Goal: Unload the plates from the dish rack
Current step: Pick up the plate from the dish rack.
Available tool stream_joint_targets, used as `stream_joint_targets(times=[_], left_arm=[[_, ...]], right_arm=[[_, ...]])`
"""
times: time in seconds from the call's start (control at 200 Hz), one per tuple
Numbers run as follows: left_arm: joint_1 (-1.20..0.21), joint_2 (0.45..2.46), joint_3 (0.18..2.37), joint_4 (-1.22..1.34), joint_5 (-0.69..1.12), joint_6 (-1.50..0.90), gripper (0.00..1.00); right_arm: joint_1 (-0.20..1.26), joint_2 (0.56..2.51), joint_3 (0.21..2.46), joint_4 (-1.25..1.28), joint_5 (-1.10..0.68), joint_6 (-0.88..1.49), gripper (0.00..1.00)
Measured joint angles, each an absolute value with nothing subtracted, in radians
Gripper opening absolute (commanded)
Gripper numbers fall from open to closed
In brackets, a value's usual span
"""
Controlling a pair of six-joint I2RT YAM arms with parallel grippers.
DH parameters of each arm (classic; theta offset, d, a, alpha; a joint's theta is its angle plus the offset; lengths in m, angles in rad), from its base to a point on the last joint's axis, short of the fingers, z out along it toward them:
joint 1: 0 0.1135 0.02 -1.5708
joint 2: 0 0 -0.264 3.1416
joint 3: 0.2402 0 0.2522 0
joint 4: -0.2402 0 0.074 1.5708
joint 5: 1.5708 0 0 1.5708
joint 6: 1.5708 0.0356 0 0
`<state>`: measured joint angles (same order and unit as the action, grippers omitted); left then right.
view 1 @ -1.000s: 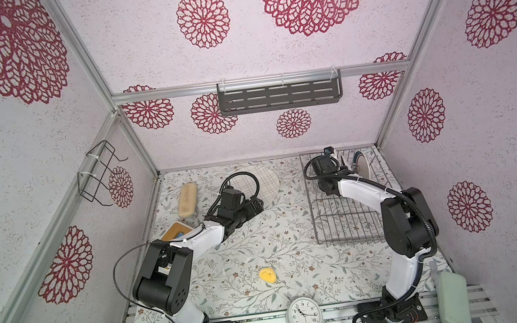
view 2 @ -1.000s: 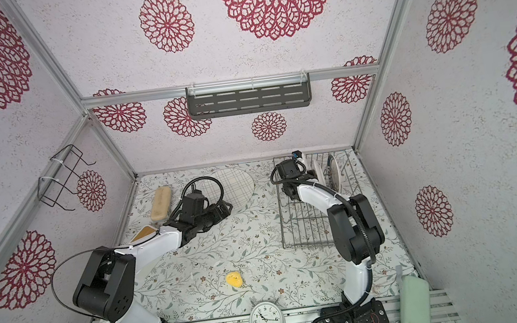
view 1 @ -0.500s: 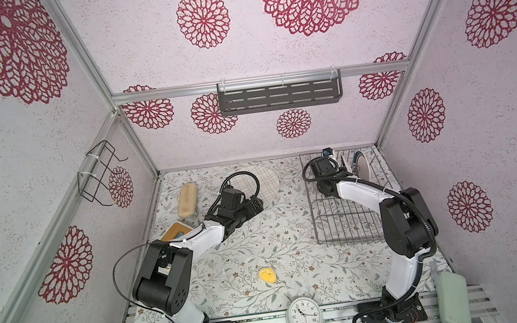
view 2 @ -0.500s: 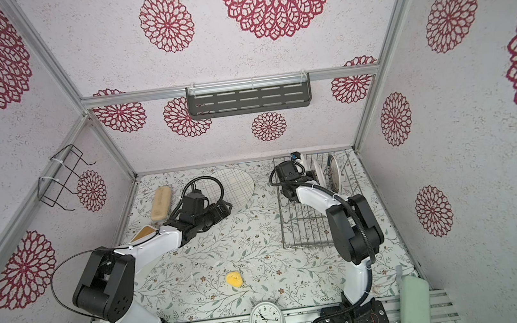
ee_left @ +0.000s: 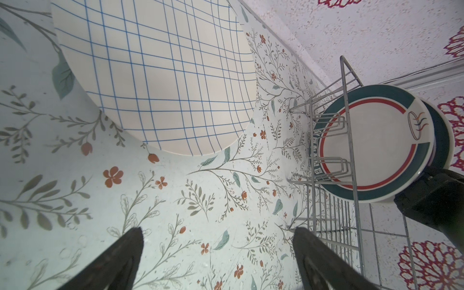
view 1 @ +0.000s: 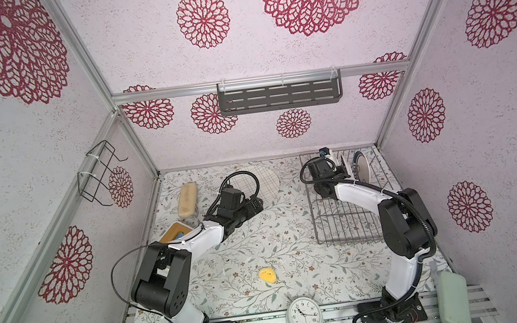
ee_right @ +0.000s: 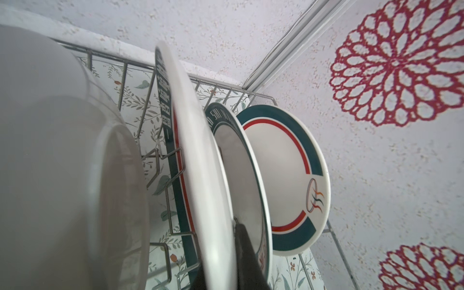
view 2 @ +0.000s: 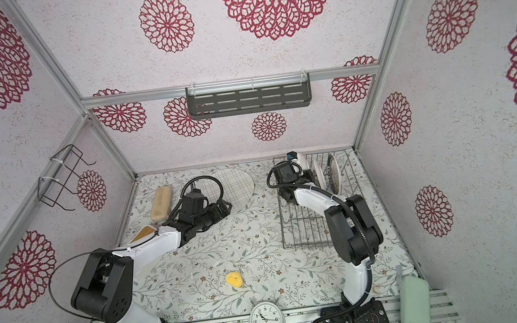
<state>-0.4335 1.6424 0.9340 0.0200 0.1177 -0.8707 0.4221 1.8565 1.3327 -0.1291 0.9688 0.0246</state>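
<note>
The dish rack [view 1: 345, 225] [view 2: 302, 230] stands at the right of the table, with several teal-and-red rimmed plates [view 1: 363, 169] [view 2: 334, 174] upright at its far end. My right gripper [ee_right: 219, 276] [view 1: 340, 167] is shut on the rim of the nearest upright plate [ee_right: 200, 175], with one finger [ee_right: 247, 263] between it and the plate behind it [ee_right: 241, 175]. A third plate [ee_right: 286, 175] faces the camera. The cream grid plate [view 1: 263, 182] [ee_left: 155, 75] lies flat on the table. My left gripper [ee_left: 218, 241] [view 1: 257, 204] hangs open and empty just in front of it.
A blurred white dish back [ee_right: 50, 150] fills the near side of the right wrist view. A beige block [view 1: 187, 199] and a wooden-lidded box [view 1: 175, 233] lie at the left. A yellow piece [view 1: 267, 275], an alarm clock [view 1: 304, 317] and a pale green pad [view 1: 453, 299] sit near the front.
The right wrist has shifted very slightly at the rack's far end, still shut on the plate. The left arm has not moved.
</note>
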Motion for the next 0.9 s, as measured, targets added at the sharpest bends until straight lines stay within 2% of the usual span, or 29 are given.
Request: stream_joint_targets(times=[0.901], left_arm=[[-0.439,1.642,0.934,0.019,0.117,-0.872,0.97]], right_arm=[[0.488,1.694,1.331,-0.091,1.040,-0.083,0.00]])
